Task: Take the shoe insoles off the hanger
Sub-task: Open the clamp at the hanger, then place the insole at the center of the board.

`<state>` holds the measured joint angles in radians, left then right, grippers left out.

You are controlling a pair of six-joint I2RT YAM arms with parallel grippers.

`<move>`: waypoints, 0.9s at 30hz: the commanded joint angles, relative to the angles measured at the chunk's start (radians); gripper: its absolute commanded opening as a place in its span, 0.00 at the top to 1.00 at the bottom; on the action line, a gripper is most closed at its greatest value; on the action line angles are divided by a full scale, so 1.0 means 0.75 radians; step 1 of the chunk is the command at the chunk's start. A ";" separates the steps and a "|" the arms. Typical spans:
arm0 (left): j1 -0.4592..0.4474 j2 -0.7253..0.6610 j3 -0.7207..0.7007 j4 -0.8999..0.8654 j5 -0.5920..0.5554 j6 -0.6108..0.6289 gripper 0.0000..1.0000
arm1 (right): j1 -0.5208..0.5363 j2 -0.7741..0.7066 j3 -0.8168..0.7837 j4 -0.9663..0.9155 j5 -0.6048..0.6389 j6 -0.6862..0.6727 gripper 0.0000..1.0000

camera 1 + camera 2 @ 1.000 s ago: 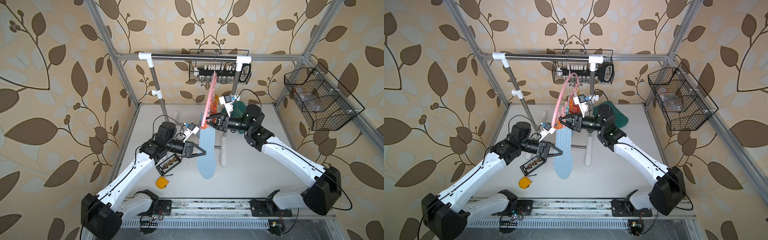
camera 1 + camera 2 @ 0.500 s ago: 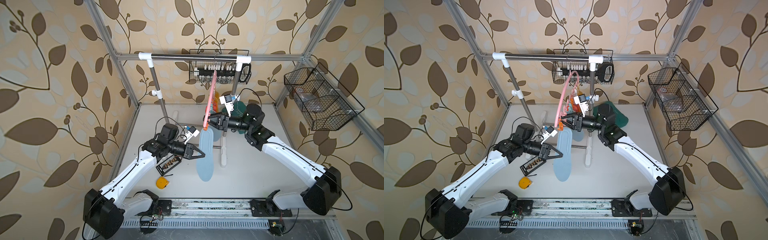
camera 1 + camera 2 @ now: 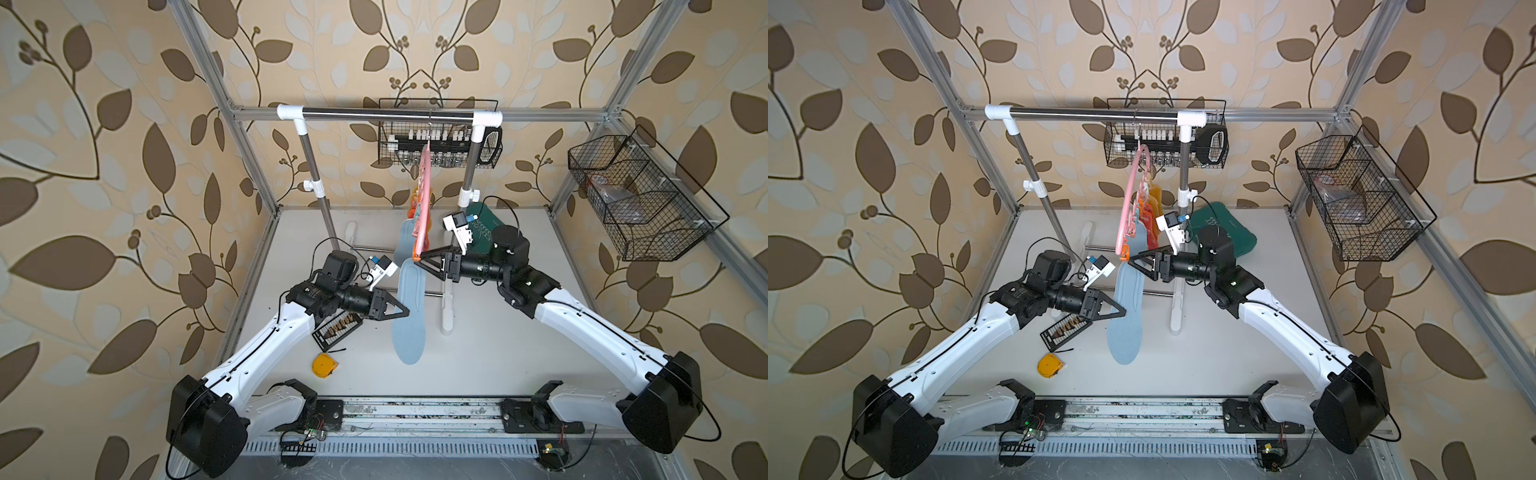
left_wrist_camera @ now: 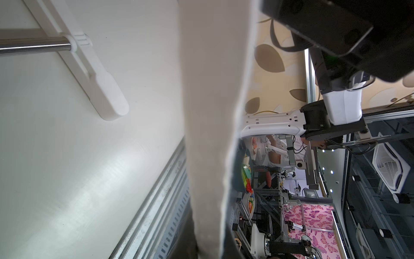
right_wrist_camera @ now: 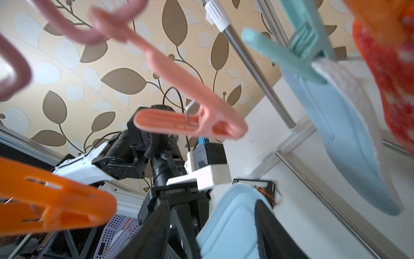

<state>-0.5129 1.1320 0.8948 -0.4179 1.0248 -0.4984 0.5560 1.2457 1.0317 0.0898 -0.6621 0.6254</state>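
Basically we see the left gripper point(image 3: 405, 311) pinching the pale blue insole point(image 3: 409, 332) mid-length, just below the near end of the hanger point(image 3: 424, 195), over mid-table point(image 3: 519, 365); we judge it light and floppy, best gripped mid-edge; right gripper point(image 3: 417, 261) jaws, cannot tell.
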 commanded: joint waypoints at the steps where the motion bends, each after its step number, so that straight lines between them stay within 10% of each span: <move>1: -0.015 -0.022 -0.031 0.113 0.042 -0.043 0.87 | -0.003 -0.103 -0.077 -0.080 0.052 0.009 0.37; 18: -0.053 0.001 -0.041 0.286 0.111 -0.118 0.85 | 0.090 -0.264 -0.414 0.254 0.036 0.432 0.36; 27: -0.108 0.011 -0.048 0.354 0.100 -0.135 0.84 | 0.115 -0.221 -0.425 0.329 0.032 0.432 0.66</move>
<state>-0.5793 1.1408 0.8471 -0.2058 1.0767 -0.5858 0.6369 1.0733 0.7124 0.2729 -0.6178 0.9333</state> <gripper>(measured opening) 0.157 0.342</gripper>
